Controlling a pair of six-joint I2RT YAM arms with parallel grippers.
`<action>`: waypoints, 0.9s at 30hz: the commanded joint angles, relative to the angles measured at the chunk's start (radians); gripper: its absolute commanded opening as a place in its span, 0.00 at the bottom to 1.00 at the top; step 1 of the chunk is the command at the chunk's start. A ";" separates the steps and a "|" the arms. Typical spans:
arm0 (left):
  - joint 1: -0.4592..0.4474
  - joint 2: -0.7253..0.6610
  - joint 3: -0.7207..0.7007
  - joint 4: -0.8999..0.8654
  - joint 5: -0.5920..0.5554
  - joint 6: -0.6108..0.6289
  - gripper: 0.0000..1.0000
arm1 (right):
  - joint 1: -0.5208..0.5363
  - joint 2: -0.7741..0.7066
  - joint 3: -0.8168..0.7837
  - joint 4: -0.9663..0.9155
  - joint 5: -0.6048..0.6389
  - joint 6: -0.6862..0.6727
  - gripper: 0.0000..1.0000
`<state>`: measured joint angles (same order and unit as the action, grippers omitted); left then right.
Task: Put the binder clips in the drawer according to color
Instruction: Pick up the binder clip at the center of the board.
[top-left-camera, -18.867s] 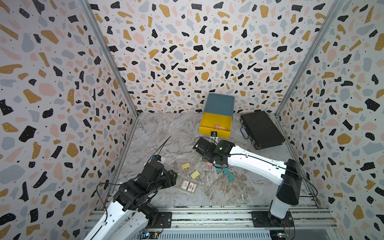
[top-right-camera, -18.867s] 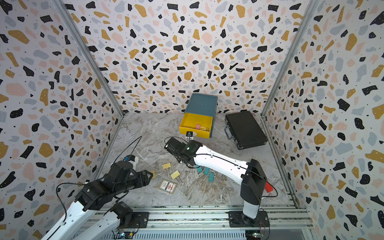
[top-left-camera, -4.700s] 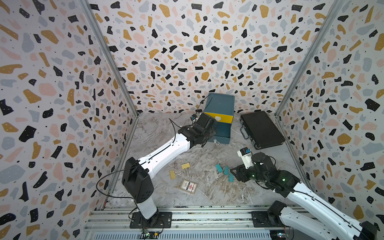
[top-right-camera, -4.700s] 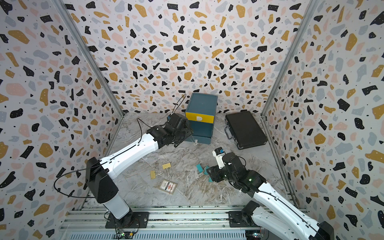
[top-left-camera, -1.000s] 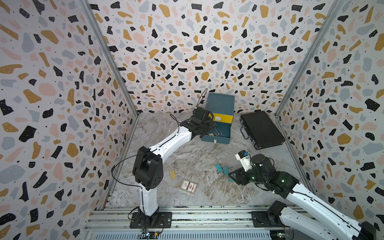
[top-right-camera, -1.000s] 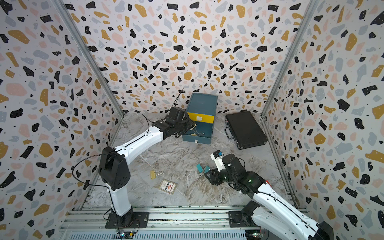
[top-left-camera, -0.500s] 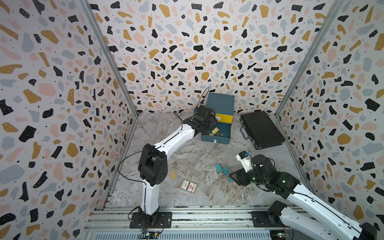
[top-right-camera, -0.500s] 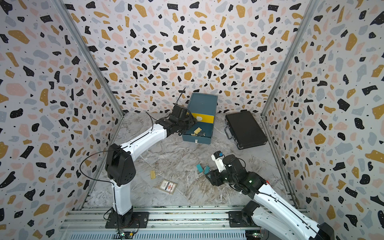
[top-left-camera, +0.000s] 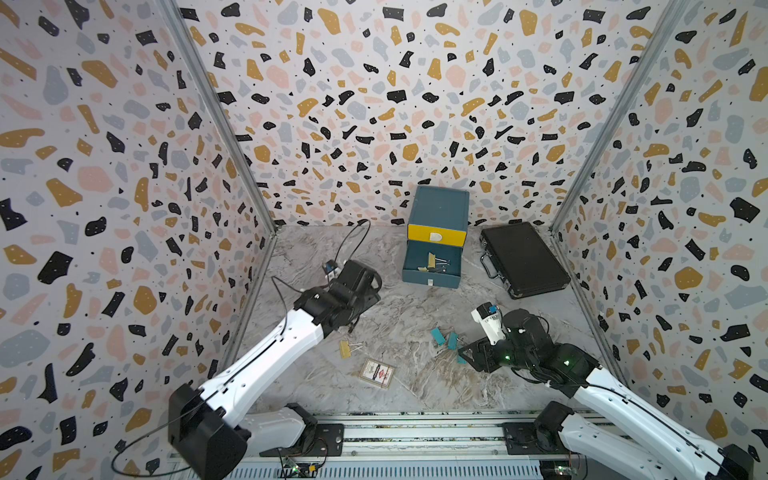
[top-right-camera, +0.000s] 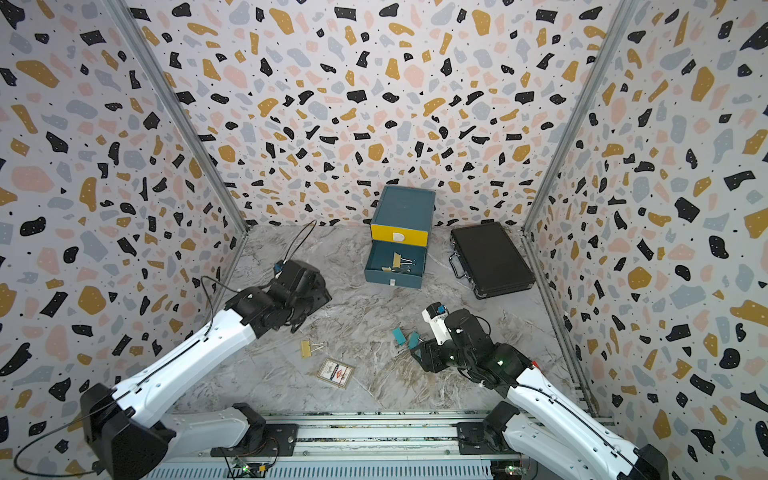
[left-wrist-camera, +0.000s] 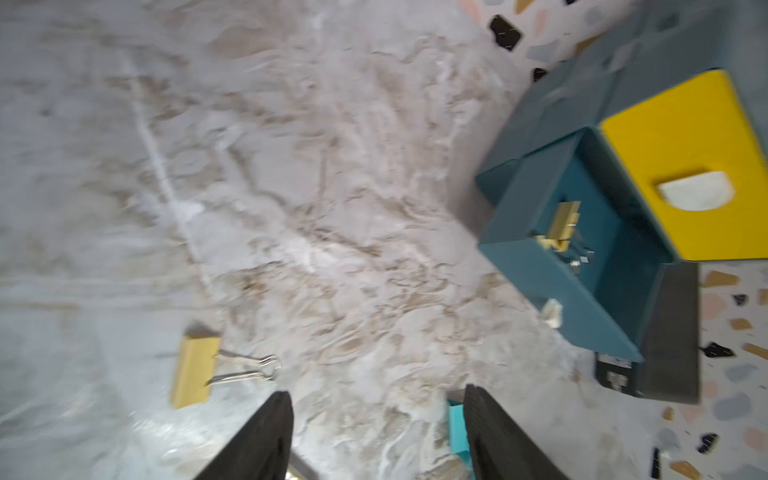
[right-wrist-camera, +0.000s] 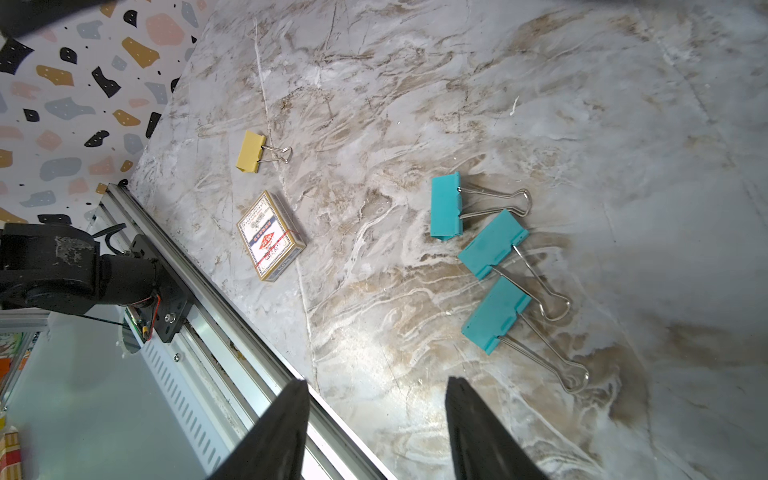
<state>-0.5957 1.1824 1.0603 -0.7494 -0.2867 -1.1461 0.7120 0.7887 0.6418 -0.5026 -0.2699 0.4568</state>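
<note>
Top views: the left gripper (top-left-camera: 365, 291) is hovering between the drawer (top-left-camera: 432, 279) and the loose yellow clip (top-left-camera: 345, 348), sitting nearer it than the right gripper (top-left-camera: 473, 354). Left wrist: jaws standing spread, empty, clip handles pointing toward them. Right wrist: jaws gaping empty, teal clips (right-wrist-camera: 492, 253) lying just ahead.

Both top views: looking steeply down from high above front rail (top-left-camera: 415, 434), standing far off, taking in whole walled floor (top-left-camera: 415, 307), overlapping almost entirely. Left wrist view: hovering close over floor, facing drawer (left-wrist-camera: 523, 270). Right wrist view: looking close over floor, facing front rail. Both wrist views sharing yellow clip (left-wrist-camera: 193, 365), also showing in both top views.
</note>
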 joint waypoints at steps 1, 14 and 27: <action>0.008 -0.083 -0.118 -0.086 -0.081 -0.071 0.67 | 0.004 0.002 0.014 0.013 -0.022 0.009 0.58; 0.050 -0.125 -0.278 -0.257 0.017 -0.649 0.83 | 0.004 0.009 0.010 0.030 -0.032 0.014 0.58; 0.158 0.218 -0.154 -0.160 0.255 -1.070 0.94 | 0.004 -0.029 0.024 -0.026 -0.019 0.008 0.58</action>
<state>-0.4553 1.3643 0.8783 -0.9276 -0.1009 -2.0331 0.7120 0.7792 0.6418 -0.5011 -0.2951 0.4671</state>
